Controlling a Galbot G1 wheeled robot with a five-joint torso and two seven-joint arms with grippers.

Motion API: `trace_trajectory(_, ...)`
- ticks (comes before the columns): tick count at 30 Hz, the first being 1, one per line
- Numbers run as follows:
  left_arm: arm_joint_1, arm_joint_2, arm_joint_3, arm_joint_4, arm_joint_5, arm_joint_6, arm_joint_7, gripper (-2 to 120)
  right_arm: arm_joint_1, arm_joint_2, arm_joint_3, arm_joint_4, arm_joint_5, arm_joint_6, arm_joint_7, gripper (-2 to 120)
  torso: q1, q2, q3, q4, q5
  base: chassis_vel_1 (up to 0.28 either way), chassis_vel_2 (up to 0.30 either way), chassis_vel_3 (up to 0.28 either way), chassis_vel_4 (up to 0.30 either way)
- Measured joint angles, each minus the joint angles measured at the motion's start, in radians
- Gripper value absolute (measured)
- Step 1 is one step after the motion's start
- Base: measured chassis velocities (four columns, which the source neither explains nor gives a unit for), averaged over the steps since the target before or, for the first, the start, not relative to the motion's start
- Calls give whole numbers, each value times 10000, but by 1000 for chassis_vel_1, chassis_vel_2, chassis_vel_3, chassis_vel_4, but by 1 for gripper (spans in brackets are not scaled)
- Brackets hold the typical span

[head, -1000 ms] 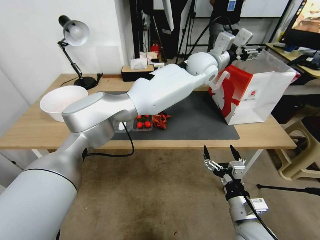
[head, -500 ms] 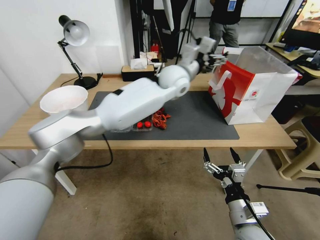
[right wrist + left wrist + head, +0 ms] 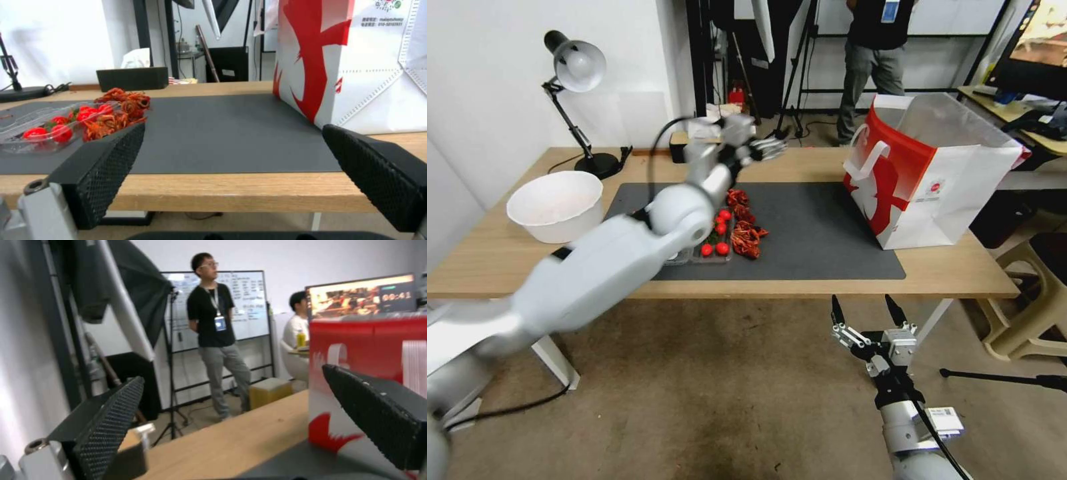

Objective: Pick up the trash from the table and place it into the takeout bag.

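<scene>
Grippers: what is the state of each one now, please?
Left gripper: open, holding nothing, above the dark grey rectangular mat.
Right gripper: open, empty, in front of the front edge of the light-wood table.

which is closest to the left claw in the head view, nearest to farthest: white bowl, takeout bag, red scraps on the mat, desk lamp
Left claw hangs open over the mat's back edge.
1. Red scraps, on the mat just below it.
2. Takeout bag, on the table's right end.
3. Desk lamp, back left corner, and white bowl, on the table's left end: too close to call.
</scene>
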Motion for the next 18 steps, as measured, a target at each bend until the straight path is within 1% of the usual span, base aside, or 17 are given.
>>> trace_trajectory(1, 0, 0, 0, 0, 0, 0, 0, 100, 0, 0, 0, 0, 0, 0, 0, 100, 0, 0, 0, 0, 0, 0, 0, 0, 0)
trace_trajectory(3, 1239, 354, -761, -569, 385, -25, -122, 100, 49, 0, -41, 12, 10, 0, 0, 100, -1, 0, 0, -2, 1, 0, 0, 0, 0)
trace_trajectory(4, 1580, 430, -1047, -707, 466, -29, -146, 100, 62, -3, -57, 22, 13, 0, -1, 100, 0, 0, 1, 2, -5, 0, 0, 0, 0)
trace_trajectory(5, 2221, 541, -1642, -982, 580, -63, -162, 100, 80, -7, -80, 43, 17, 1, -5, 100, 0, 0, 0, 1, 2, 0, 0, 0, 0)
trace_trajectory(6, 2221, 541, -1642, -982, 580, -63, -162, 100, 80, -7, -80, 43, 17, 1, -5, 100, 0, 0, 0, 1, 2, 0, 0, 0, 0)
trace_trajectory(7, 2763, 612, -2128, -1183, 672, -83, -164, 100, 85, -16, -101, 52, 19, 1, -14, 100, -1, 1, -1, 2, 7, 0, 0, 0, 0)
trace_trajectory(8, 3301, 649, -2593, -1330, 808, -117, -156, 100, 85, -29, -114, 58, 18, 1, -25, 100, -1, 0, 0, -1, 3, 0, 0, 0, 0)
trace_trajectory(9, 3969, 647, -3119, -1492, 1071, -183, -137, 100, 88, -45, -131, 61, 18, 1, -38, 100, -1, 0, -1, -4, 4, 0, 0, 0, 0)
trace_trajectory(10, 3969, 647, -3119, -1492, 1071, -183, -137, 100, 88, -45, -131, 61, 18, 1, -38, 100, -1, 0, -1, -4, 4, 0, 0, 0, 0)
trace_trajectory(11, 4758, 603, -3713, -1680, 1344, -237, -59, 100, 99, -59, -162, 63, 18, 1, -51, 100, 0, 0, 0, -5, 4, 0, 0, 0, 0)
trace_trajectory(12, 5230, 569, -4048, -1809, 1493, -273, -15, 100, 118, -68, -185, 64, 19, 1, -60, 100, 0, 0, 0, -3, 0, 0, 0, 0, 0)
trace_trajectory(13, 5230, 569, -4048, -1809, 1493, -273, -15, 100, 118, -68, -185, 64, 19, 1, -60, 100, 0, 0, 0, -3, 0, 0, 0, 0, 0)
trace_trajectory(15, 7024, 406, -5249, -2337, 2002, -447, 85, 100, 191, -135, -236, 67, 46, 0, -77, 100, 0, 1, -1, 6, 6, 0, 0, 0, 0)
trace_trajectory(16, 7605, 333, -5532, -2460, 2201, -534, 95, 100, 209, -177, -233, 76, 88, 0, -77, 100, -1, 1, -1, 6, 4, 0, 0, 0, 0)
trace_trajectory(17, 7605, 333, -5532, -2460, 2201, -534, 95, 100, 209, -177, -233, 76, 88, 0, -77, 100, -1, 1, -1, 6, 4, 0, 0, 0, 0)
trace_trajectory(18, 8173, 233, -5817, -2545, 2454, -610, 98, 100, 224, -245, -210, 80, 153, 0, -77, 100, 0, 1, 0, 5, -2, 0, 0, 0, 0)
